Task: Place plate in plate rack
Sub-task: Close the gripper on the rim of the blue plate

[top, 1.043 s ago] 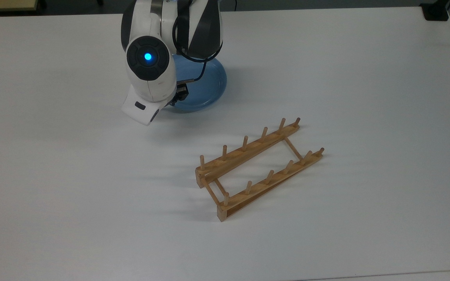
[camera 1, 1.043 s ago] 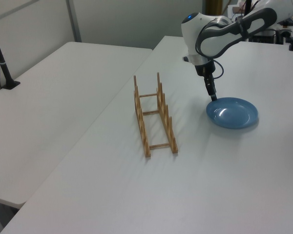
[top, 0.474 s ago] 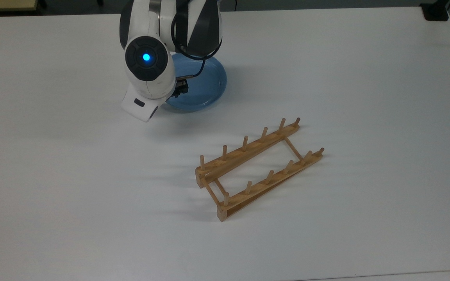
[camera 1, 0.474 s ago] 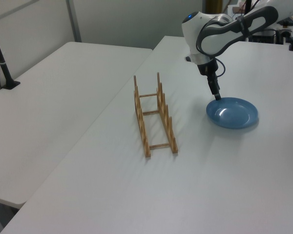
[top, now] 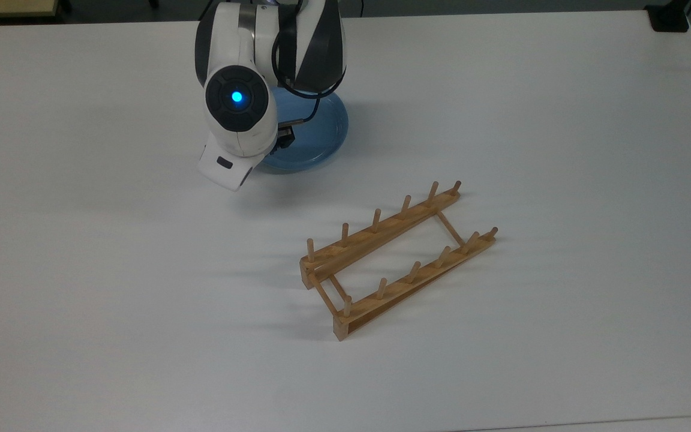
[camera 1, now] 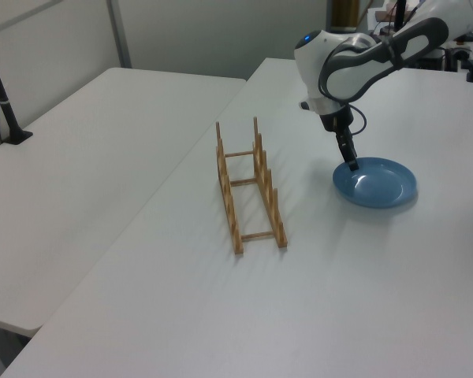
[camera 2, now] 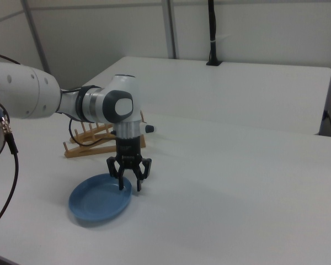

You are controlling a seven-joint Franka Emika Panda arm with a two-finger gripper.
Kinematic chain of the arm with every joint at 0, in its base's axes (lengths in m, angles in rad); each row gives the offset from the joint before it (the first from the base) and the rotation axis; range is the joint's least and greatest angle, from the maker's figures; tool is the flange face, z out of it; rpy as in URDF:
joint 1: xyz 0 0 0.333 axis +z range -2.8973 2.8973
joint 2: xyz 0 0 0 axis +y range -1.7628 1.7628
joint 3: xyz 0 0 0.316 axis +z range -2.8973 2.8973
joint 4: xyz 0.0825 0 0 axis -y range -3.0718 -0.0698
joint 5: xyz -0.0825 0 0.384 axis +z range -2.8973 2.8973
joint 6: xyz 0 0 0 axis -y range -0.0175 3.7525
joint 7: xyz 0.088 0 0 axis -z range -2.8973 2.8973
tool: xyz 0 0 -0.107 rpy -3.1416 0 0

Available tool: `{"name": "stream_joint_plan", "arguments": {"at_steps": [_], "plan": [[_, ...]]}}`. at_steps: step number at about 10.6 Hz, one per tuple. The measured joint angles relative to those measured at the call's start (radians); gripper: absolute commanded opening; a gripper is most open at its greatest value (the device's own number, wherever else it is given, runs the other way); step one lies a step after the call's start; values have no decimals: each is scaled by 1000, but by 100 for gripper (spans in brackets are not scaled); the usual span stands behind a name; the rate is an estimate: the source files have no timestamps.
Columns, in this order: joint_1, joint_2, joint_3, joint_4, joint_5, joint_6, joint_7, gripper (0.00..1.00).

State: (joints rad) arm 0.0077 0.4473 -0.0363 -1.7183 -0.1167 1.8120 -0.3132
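End effector (camera 2: pixel 129 186): spread wide, straddling the rim.
Plate (camera 2: pixel 96 205): flat on the table (camera 2: pixel 237 187), directly beneath.
Plate rack (top: pixel 390 258): well apart.
Risk: glossy rim may slip.

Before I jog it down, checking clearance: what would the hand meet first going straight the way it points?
Probably the rim of the glossy light-blue plate; the open hand points down, seemingly straddling it.

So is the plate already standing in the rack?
No, in the left view the plate lies flat on the table, apart from the plate rack, with the gripper at its rim.
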Motion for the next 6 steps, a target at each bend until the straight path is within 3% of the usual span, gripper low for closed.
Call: {"name": "stream_joint_plan", "arguments": {"at_steps": [1,6], "plan": [[0,3,1,-9,0,13,-6,2],[0,-17,3,-12,-1,8,-97,0]]}}
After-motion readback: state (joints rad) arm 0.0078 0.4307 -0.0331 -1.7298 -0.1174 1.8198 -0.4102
